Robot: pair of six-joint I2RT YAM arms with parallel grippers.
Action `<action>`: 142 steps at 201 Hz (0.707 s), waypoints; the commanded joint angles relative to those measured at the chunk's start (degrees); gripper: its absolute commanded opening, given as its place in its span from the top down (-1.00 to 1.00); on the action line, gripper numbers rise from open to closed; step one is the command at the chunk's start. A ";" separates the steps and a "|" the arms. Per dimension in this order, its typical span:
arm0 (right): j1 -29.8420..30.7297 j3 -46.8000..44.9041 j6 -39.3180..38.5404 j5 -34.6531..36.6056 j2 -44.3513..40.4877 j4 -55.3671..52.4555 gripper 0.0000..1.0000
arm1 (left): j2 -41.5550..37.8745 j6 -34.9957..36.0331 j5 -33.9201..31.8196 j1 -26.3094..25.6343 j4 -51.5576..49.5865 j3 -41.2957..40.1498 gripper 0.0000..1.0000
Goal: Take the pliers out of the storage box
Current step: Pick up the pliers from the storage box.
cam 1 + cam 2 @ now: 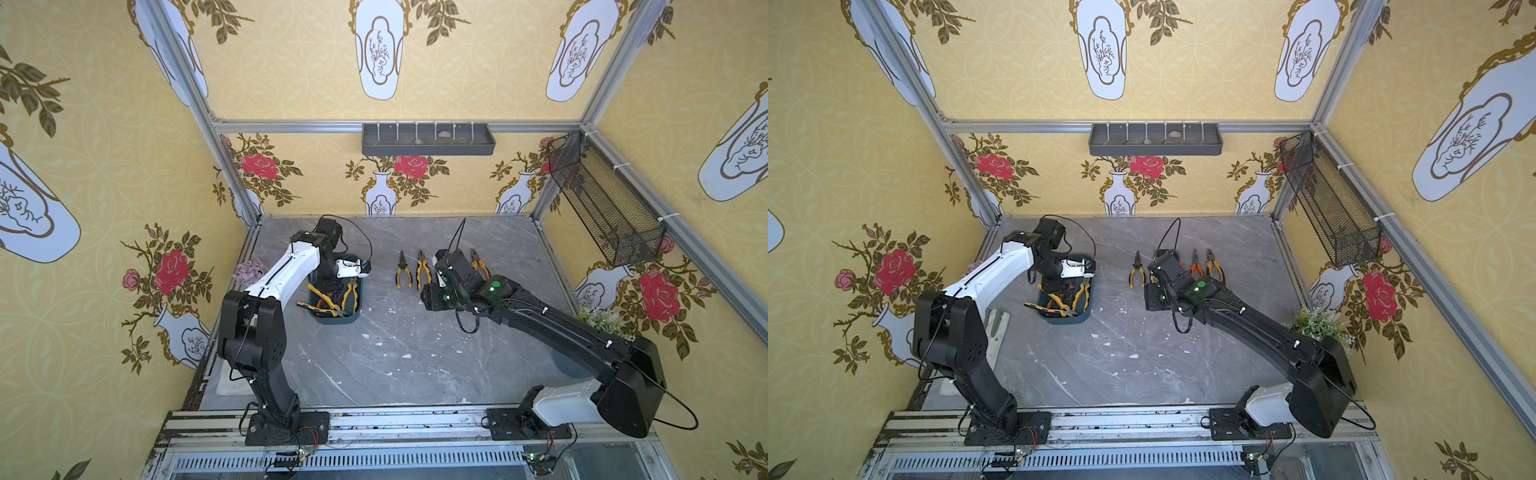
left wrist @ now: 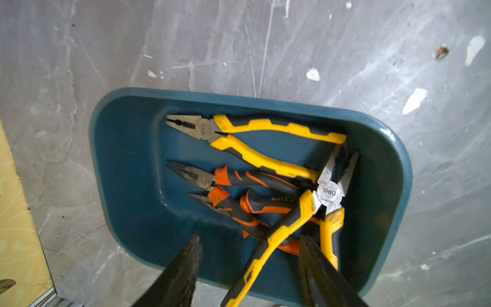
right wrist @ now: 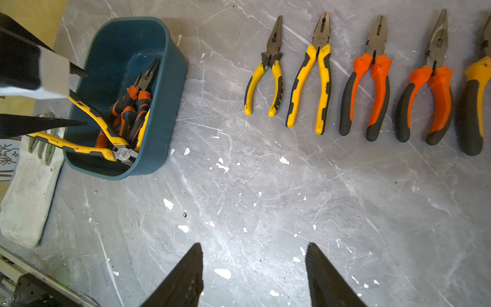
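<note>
The tub [image 2: 119,159] held four pliers [image 2: 265,127]. Five more lay in a row [image 3: 372,79] on the table [image 3: 265,186], well apart from it. The left gripper [image 2: 251,239] hung over the middle of one long side of the tub with its jaws parted, astride one handle of a yellow pliers [image 2: 329,192]. Neither of its fingers [image 2: 186,265] looked to be touching that handle, so we judged nothing was gripped yet.

That tool lay tilted, with its head down in a corner of the tub on top of two orange pliers [image 2: 231,176]. Its long axis rose out over the rim toward the left arm. One handle passed through the gap and the other lay outside it.

The right gripper [image 3: 252,265] was parted and empty over bare table by the row, so the left arm was plainly nearer. We judged the lift should go up along that axis, since the head sat close under the tub's wall and crossed the orange handles. Open room lay toward the row, and a cloth [image 3: 26,199] lay just beside the tub on its far side.
</note>
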 commanded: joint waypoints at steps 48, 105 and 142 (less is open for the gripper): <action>0.96 -1.18 1.75 -0.56 -0.56 -0.10 -0.24 | -1.75 4.05 -9.80 1.22 7.66 -7.63 -0.23; 0.96 -2.71 1.97 0.01 -1.65 -0.28 -0.24 | 1.53 1.00 -8.85 2.34 5.64 -5.64 -0.13; 0.94 -3.23 1.90 0.01 -1.36 0.24 -0.24 | 1.74 0.45 -7.64 2.91 4.28 -5.63 -0.03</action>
